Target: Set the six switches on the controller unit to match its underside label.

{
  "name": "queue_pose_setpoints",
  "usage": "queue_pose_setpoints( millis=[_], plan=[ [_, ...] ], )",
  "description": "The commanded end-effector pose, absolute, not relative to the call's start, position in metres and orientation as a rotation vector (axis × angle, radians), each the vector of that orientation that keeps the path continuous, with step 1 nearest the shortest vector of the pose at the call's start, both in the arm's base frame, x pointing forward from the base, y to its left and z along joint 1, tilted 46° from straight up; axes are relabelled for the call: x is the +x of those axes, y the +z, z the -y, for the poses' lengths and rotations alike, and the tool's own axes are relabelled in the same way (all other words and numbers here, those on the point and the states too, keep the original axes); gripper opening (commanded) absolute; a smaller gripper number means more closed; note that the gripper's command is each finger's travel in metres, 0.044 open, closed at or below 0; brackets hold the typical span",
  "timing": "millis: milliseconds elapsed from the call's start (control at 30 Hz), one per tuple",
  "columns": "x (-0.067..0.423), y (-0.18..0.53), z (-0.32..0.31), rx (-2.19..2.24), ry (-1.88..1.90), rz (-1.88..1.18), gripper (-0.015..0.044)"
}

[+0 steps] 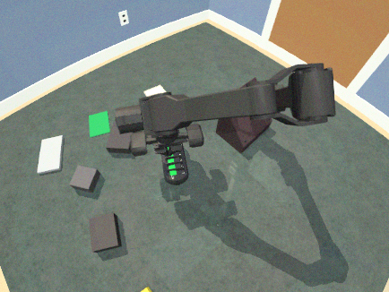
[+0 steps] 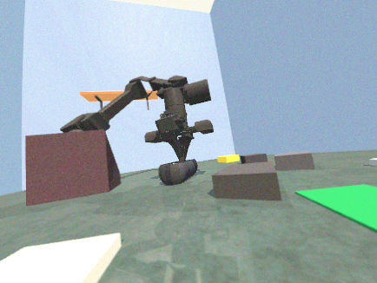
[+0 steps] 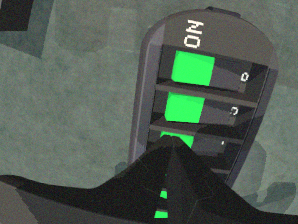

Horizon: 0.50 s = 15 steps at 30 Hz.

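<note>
The dark grey controller unit (image 1: 176, 169) (image 2: 177, 171) (image 3: 221, 32) lies flat on its base with the rocker switches facing up. In the wrist view the word ON is printed at its far end, and bright green ends show down the left side of the switch row. My gripper (image 1: 168, 150) (image 2: 181, 158) (image 3: 169, 141) is shut, holds nothing and points straight down. Its joined fingertips rest on the green end of the third switch from the far end. The fingers hide the nearer switches in part.
A maroon wedge block (image 1: 242, 130) (image 2: 65, 165) stands by the arm's base. Grey blocks (image 1: 84, 177) (image 1: 104, 231) (image 2: 245, 180) (image 2: 294, 161), a green flat plate (image 1: 99, 124) (image 2: 347, 201), a white plate (image 1: 50, 153) (image 2: 56, 260) and a yellow piece (image 2: 228, 159) lie around.
</note>
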<state>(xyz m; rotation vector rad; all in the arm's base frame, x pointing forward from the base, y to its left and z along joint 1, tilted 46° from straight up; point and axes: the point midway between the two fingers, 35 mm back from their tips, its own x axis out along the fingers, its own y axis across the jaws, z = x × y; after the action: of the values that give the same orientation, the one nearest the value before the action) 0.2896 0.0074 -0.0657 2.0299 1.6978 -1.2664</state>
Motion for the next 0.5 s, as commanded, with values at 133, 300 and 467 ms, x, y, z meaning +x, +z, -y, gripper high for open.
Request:
queue_pose_setpoints(
  millis=[133,300,467],
  plan=[
    [0.288,-0.067,-0.009,2.033,-1.272,-1.703,0.0],
    [0.29,-0.052,0.007,2.03,-1.273,-1.701,0.0],
    [0.29,-0.036,0.023,2.032,-1.274,-1.701,0.0]
  ],
)
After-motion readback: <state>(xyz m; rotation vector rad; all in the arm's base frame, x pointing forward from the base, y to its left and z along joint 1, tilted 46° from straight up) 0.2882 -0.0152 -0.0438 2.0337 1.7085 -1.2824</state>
